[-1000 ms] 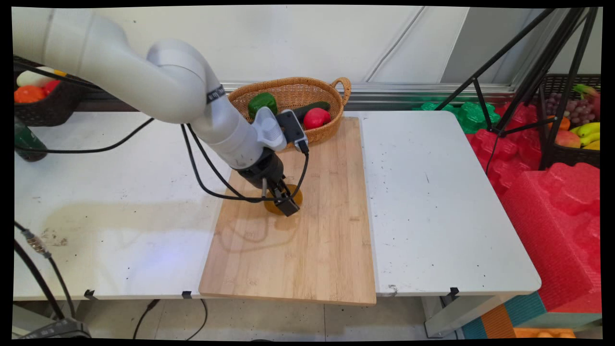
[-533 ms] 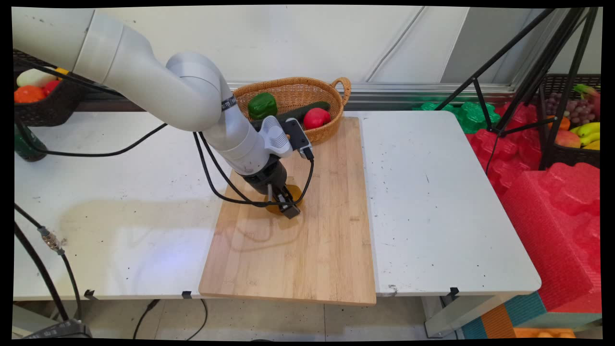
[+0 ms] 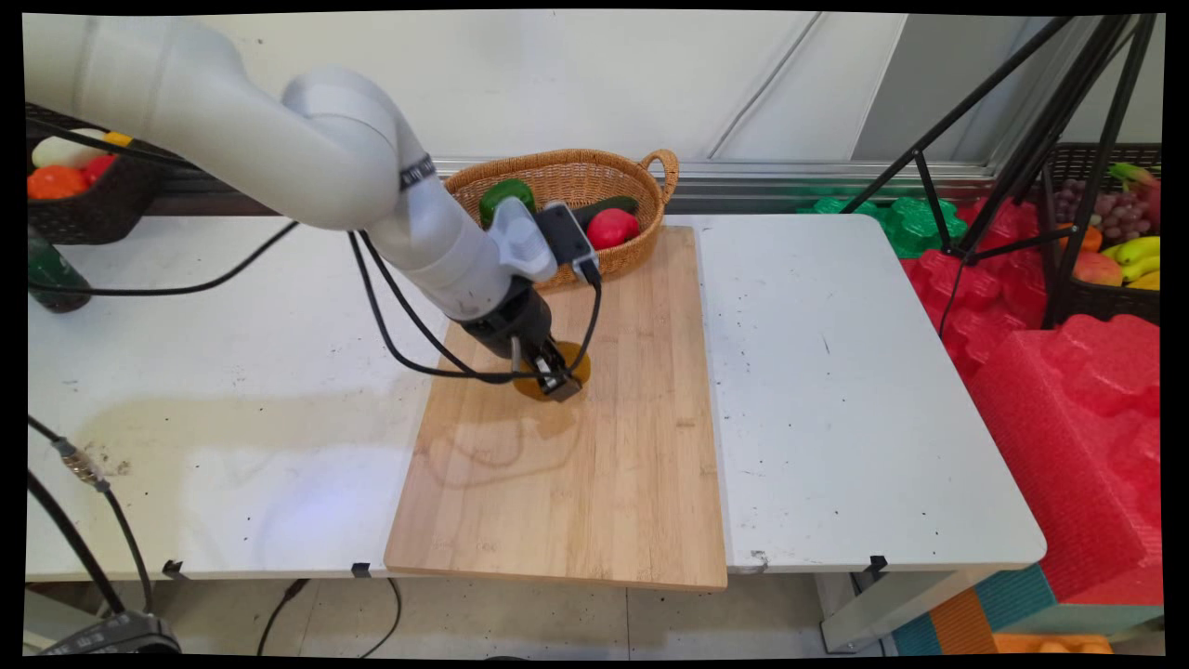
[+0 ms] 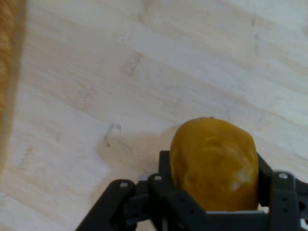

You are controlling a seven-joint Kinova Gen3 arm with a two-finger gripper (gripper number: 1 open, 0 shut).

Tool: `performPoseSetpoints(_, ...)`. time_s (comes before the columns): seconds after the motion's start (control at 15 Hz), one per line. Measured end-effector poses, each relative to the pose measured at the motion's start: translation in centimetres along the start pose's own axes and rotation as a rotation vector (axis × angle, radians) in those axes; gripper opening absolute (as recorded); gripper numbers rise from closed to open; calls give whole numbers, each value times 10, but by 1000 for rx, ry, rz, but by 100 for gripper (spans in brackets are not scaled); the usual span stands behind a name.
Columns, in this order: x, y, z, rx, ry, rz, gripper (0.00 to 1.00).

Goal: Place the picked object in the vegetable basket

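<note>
Over the wooden board (image 3: 594,483), the pincer (image 3: 555,383) grips a brown potato (image 4: 214,163).

board: big pale bamboo cutting board (image 3: 594,483), flat on the table, far edge right up against the basket
table: white speckled tabletop (image 3: 836,390)
basket: oval woven wicker basket with a loop handle (image 3: 576,158), back by the wall
in the basket: green bell pepper (image 3: 502,193), dark green cucumber (image 3: 608,204), round red fruit (image 3: 613,229)
far left: black basket of orange, red and white produce (image 3: 102,209), dark green bottle (image 3: 51,274) just in front
off to the right: red foam blocks (image 3: 1068,409), black tripod (image 3: 1022,121), black crate with grapes and bananas (image 3: 1105,302)
</note>
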Motion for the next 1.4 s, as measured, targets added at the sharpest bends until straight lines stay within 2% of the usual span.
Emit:
performPoseSetpoints(0.2, 1, -1, -27, 14, 62, -4, 0)
performPoseSetpoints(0.47, -6, -9, -78, 71, 170, -33, 0)
performPoseSetpoints(0.8, -4, -30, -111, 147, 277, -97, 0)
performPoseSetpoints(1.07, 17, -59, -119, 237, 341, -129, 0)
performPoseSetpoints(1.4, 51, -98, -99, 318, 352, -174, 0)
